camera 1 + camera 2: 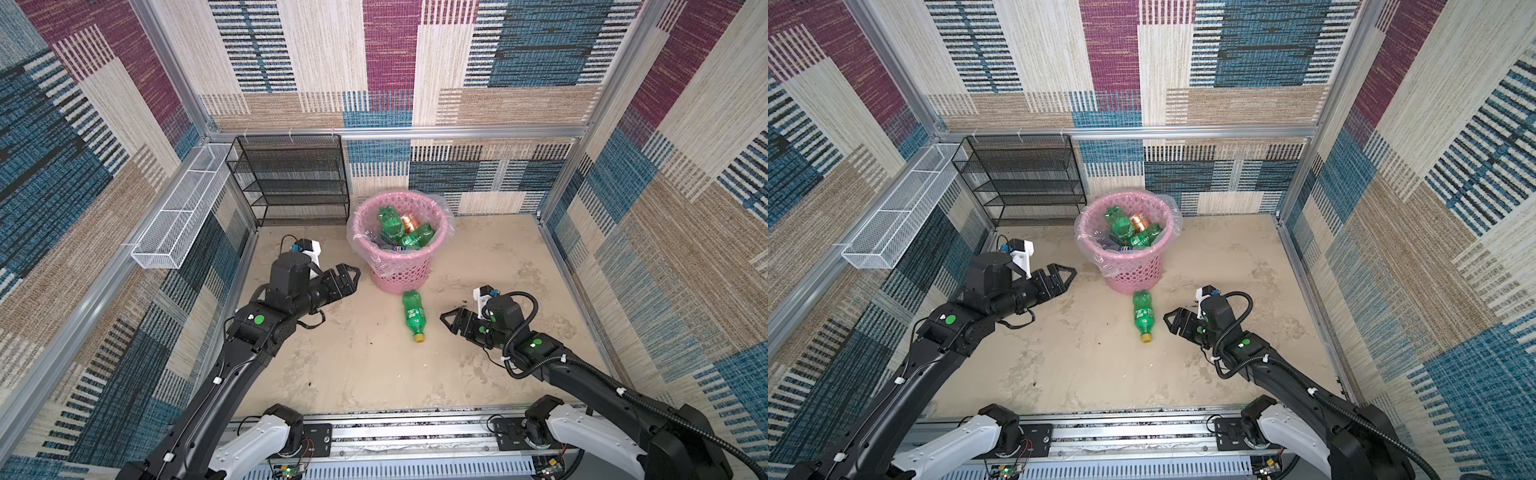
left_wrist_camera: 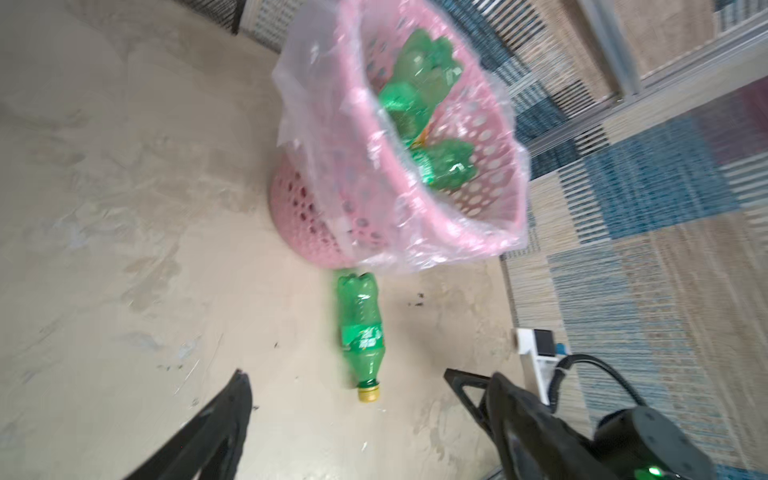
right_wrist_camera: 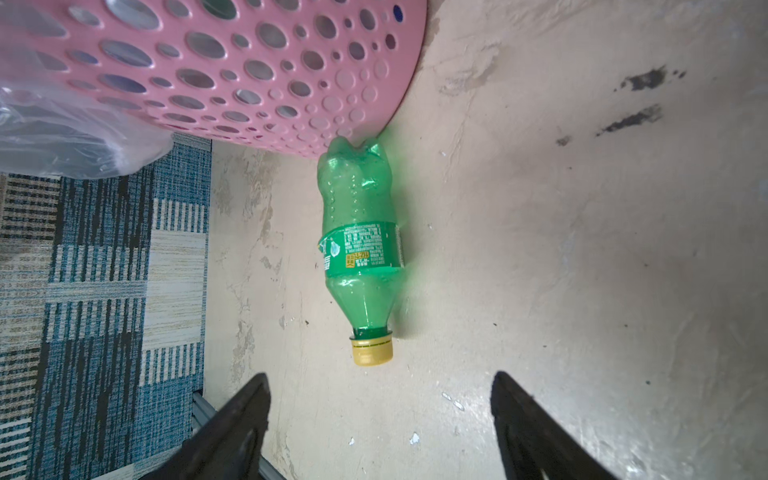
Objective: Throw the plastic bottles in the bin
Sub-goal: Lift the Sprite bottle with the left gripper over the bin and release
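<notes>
**One Bottle Remained**

Several plastic bottles (image 1: 392,222) lay in the bin (image 1: 399,275). A green bottle (image 1: 414,316) lay on the floor (image 1: 353,365) at its six o'clock, touching it. The left gripper (image 1: 353,278), at the bin's eight, and the right gripper (image 1: 446,322), at that bottle's three, gaped empty.

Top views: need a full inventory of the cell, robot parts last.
floor bottle: one, green with yellow cap, lying on its side, base at the bin's foot
binned bottles: several green, one orange, full count unclear; inside the bin
bin: one, pink, perforated, clear liner; rear middle of the floor
shelf rack: one, black mesh, against the back wall, left of the bin
wire basket: one, white, on the left wall
floor: beige, stained
left gripper: black, open, empty, left of the bin
right gripper: black, open, empty, right of the floor bottle
</notes>
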`<state>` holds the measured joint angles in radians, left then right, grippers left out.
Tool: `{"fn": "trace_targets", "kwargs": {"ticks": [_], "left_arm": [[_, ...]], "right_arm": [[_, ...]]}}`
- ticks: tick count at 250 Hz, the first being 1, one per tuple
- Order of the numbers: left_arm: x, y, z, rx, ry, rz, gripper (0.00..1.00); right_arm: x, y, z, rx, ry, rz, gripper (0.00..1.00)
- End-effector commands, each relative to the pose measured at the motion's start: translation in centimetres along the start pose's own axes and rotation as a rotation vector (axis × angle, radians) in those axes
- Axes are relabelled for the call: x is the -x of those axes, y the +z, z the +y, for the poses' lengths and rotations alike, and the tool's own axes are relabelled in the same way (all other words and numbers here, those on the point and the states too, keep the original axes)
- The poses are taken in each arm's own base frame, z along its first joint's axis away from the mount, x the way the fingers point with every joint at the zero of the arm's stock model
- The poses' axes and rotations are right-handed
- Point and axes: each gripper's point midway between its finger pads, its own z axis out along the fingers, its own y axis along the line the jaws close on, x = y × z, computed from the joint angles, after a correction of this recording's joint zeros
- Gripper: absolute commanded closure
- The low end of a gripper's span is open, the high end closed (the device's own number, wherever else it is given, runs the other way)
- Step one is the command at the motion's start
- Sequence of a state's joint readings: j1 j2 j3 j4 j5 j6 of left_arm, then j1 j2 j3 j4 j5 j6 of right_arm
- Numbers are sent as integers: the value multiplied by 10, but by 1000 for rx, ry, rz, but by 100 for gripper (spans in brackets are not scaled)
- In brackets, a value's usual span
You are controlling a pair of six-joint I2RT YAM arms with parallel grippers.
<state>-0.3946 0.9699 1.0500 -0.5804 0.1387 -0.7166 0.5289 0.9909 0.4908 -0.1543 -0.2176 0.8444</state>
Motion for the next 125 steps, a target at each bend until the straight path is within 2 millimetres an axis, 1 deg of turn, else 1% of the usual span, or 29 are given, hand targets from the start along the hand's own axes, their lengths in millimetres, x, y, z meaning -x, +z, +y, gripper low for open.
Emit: {"fn": "trace_targets", "kwargs": {"ticks": [1,17,51,89,125], "left_arm": [[-22,10,19,19,-54,40,11],[-38,17,33,43,-82,71,12],[-63,33,54,63,-127,123,13],[-86,49,65,59,-176,184,15],[-100,59,72,52,-212,217,16]], "right_arm": [[4,2,8,28,-6,-5,16],[4,4,10,32,-11,2,16],[4,9,12,37,-12,19,16],[4,17,14,47,-15,35,16],[4,27,16,51,-25,56,17]]}}
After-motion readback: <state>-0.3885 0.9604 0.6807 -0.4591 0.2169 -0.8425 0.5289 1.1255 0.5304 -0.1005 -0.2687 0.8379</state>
